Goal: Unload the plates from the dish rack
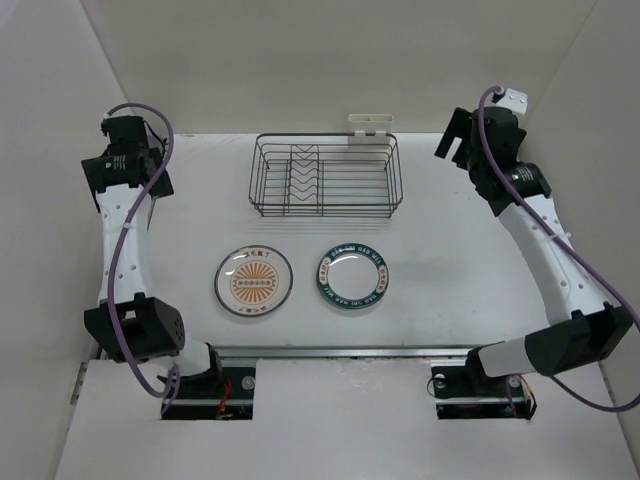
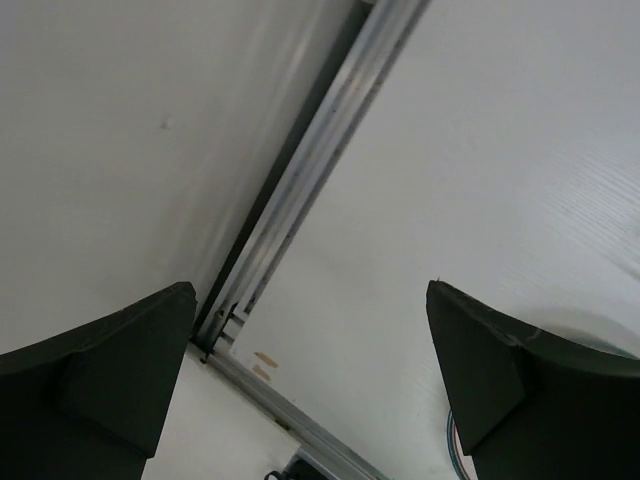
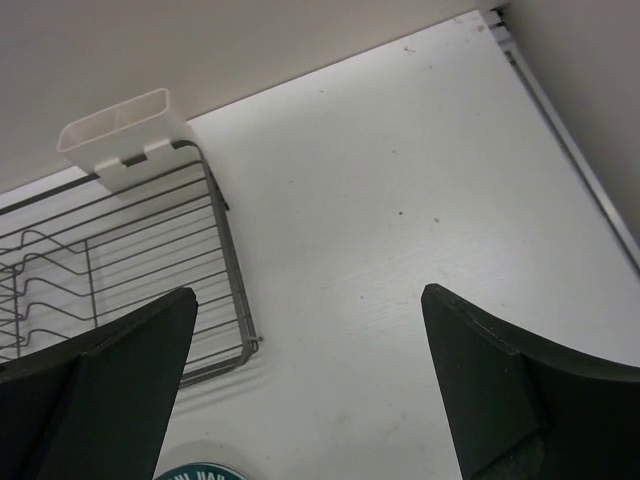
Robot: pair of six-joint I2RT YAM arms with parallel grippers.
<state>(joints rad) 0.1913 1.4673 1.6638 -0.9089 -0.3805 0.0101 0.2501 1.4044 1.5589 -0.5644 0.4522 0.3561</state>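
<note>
The dark wire dish rack [image 1: 326, 176] stands at the back middle of the table with no plates in it; its white caddy [image 1: 371, 124] is clipped to the far side. An orange sunburst plate [image 1: 253, 281] and a green-rimmed plate [image 1: 352, 277] lie flat on the table in front of the rack. My left gripper [image 1: 140, 135] is raised at the far left, open and empty. My right gripper [image 1: 455, 140] is raised at the far right, open and empty. The right wrist view shows the rack's corner [image 3: 120, 270], the caddy [image 3: 125, 135] and the green plate's edge [image 3: 200, 472].
White walls enclose the table on the left, back and right. An aluminium rail [image 1: 340, 352] runs along the near edge by the arm bases. The left wrist view shows the wall, a rail [image 2: 300, 190] and bare table.
</note>
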